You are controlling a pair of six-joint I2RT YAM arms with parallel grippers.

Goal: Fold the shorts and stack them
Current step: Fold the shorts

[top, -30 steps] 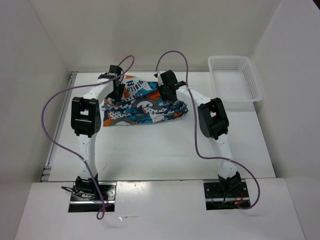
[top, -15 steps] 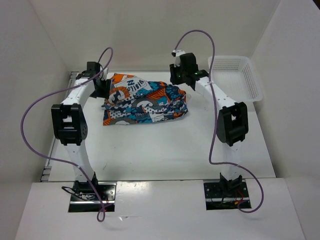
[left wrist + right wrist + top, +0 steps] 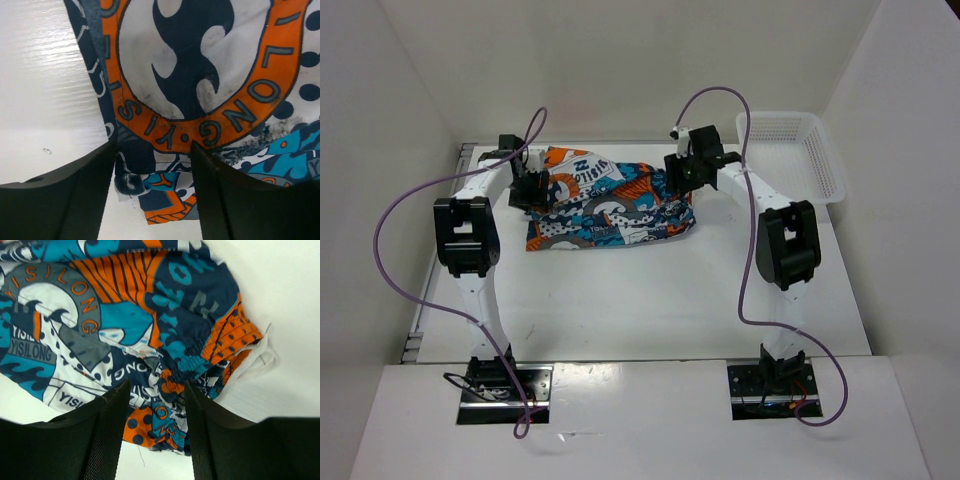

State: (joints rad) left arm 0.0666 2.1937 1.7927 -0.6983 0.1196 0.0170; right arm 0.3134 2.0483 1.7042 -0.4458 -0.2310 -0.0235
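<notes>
The shorts (image 3: pixel 610 205) lie bunched flat at the back middle of the table, in a teal, orange, white and dark print. My left gripper (image 3: pixel 533 185) is at their left end. In the left wrist view it (image 3: pixel 152 192) is open, its fingers (image 3: pixel 75 200) standing either side of the shorts' left edge (image 3: pixel 200 75), close above the fabric. My right gripper (image 3: pixel 682 172) is at their right end. In the right wrist view it (image 3: pixel 155 432) is open over the gathered waistband (image 3: pixel 200 355), with fabric showing between the fingers.
A white mesh basket (image 3: pixel 790 155) stands at the back right, beside the right arm. White walls close in the table at the back and on both sides. Purple cables loop above both arms.
Both grippers moved a little outward near the shorts' left and right ends, and the right one rose. The shorts have barely shifted.
</notes>
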